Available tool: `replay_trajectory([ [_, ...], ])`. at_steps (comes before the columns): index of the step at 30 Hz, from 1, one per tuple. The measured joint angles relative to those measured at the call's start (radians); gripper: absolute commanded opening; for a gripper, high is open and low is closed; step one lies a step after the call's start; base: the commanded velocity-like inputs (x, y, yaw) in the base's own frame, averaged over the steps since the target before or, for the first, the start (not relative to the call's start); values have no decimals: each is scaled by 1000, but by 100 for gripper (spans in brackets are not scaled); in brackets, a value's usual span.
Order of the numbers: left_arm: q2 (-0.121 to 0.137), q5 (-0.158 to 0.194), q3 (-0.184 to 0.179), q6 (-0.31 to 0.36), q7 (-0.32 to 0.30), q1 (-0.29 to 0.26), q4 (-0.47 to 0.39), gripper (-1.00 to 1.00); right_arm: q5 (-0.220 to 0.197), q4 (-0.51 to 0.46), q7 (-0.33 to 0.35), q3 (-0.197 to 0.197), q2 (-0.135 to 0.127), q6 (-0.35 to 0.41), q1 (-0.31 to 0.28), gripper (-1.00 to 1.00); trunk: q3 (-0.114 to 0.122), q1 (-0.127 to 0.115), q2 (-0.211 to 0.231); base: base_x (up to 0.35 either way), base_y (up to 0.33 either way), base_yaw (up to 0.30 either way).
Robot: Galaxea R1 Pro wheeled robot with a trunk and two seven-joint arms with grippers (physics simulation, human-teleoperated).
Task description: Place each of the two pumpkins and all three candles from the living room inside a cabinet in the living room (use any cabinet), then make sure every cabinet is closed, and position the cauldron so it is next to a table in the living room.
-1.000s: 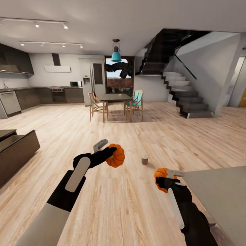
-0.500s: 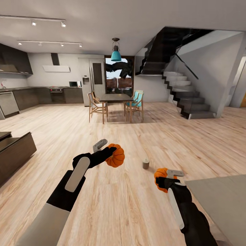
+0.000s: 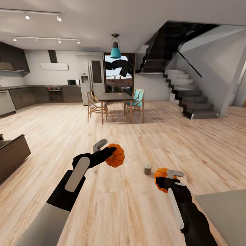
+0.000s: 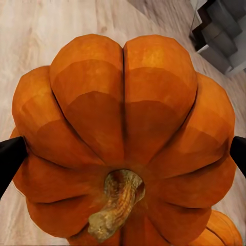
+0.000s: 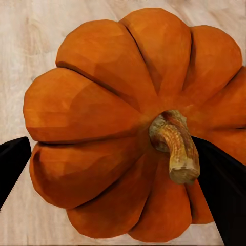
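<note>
While both arms are reaching forward over the wooden floor (image 3: 136, 212), the left end effector (image 3: 108, 152) is clamping one pumpkin (image 3: 115, 155), raised and angled up toward the room's middle. Lower and closer in, the right end effector (image 3: 167, 176) is gripping the second pumpkin (image 3: 160, 176), its forearm angled inward to the left. That is two pumpkins, one per arm. Through each wrist camera the pumpkin is sitting right between the dark fingers, stem toward the lens. One candle (image 3: 147, 168) is standing upright on the floor, between the two end effectors and just beside the right one, touching neither. A corner of the grey tabletop (image 3: 225, 215) is showing under the right arm, and the dark cabinet (image 3: 12, 155) is sitting well apart from the left arm.
</note>
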Motion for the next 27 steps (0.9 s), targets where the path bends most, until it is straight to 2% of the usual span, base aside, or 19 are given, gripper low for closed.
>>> replay_trajectory([
  [12, 0, -1, 0, 0, 1, 0, 0, -100, 1, 0, 0, 0, 0, 0, 0, -100, -13, 0, 0, 328, 0, 8],
  [27, 1, -2, 0, 0, 1, 0, 0, -100, 2, -4, 0, 2, 0, 0, 0, -100, -19, 0, 0, 315, 0, 214],
])
